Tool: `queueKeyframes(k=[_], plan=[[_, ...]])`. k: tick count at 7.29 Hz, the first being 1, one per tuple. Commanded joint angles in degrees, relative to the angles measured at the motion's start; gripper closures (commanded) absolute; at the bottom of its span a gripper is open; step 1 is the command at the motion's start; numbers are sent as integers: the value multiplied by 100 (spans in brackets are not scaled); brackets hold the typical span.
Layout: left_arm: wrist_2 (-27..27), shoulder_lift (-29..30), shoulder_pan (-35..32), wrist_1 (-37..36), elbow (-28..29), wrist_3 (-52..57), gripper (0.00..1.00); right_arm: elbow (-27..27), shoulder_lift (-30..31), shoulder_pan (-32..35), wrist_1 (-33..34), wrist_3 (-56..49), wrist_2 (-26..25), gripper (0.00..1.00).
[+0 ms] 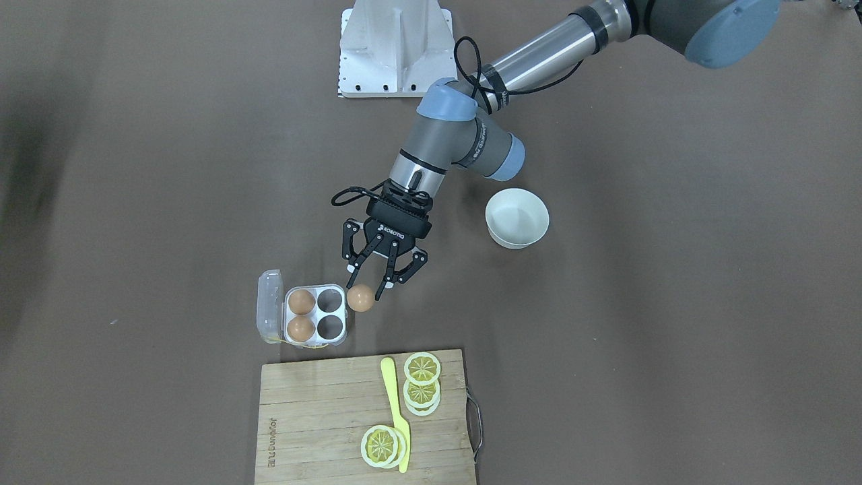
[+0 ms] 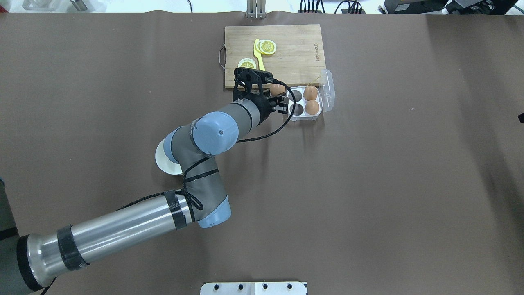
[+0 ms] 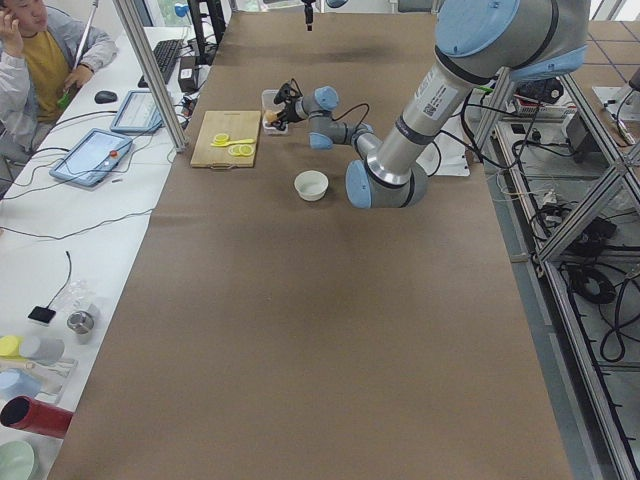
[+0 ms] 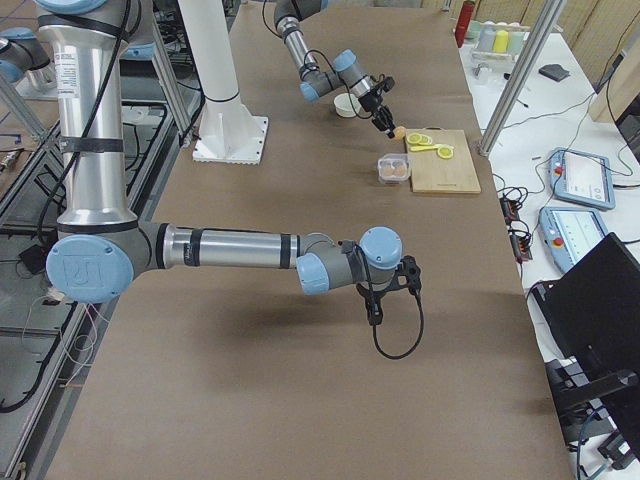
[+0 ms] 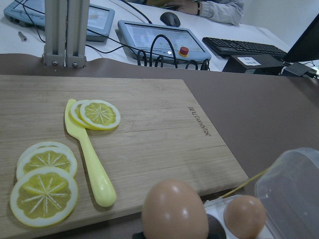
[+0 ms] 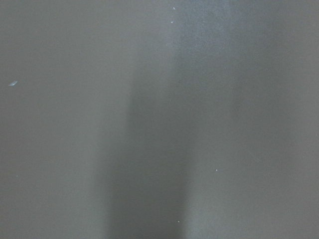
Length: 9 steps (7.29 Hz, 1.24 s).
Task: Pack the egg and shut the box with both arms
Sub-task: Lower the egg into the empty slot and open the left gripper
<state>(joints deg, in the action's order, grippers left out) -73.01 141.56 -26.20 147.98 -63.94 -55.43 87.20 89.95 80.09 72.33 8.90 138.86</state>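
Three smooth light-brown eggs show. Two seated eggs (image 2: pixel 310 92) fill the right-hand cups of the small square clear-plastic egg box (image 2: pixel 303 100), seen from overhead, and its transparent lid (image 2: pixel 328 90) lies hinged open further right. The third egg (image 1: pixel 361 298), plain and unmarked, is pinched between the left gripper (image 1: pixel 365 290)'s black fingertips, just left of the two empty cups. The right gripper (image 4: pixel 375 305) hangs well apart; it is fully open.
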Motion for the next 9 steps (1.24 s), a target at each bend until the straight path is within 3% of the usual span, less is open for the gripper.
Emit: queueKeyframes(k=[1,2,5,7,9], plan=[[428,353,220,12,441,181,100,17,-4,-3,1,233,10,0],[472,372,221,20,461,991,100,17,-4,-3,1,235,10,0],[359,626,221,29,689,1261,100,26,14,6,1,235,54,0],[-107,679,168,47,708,1386,100,34,14,6,0,235,45,0],[76,662,168,317,1014,1595,100,87,40,6,0,235,63,0]])
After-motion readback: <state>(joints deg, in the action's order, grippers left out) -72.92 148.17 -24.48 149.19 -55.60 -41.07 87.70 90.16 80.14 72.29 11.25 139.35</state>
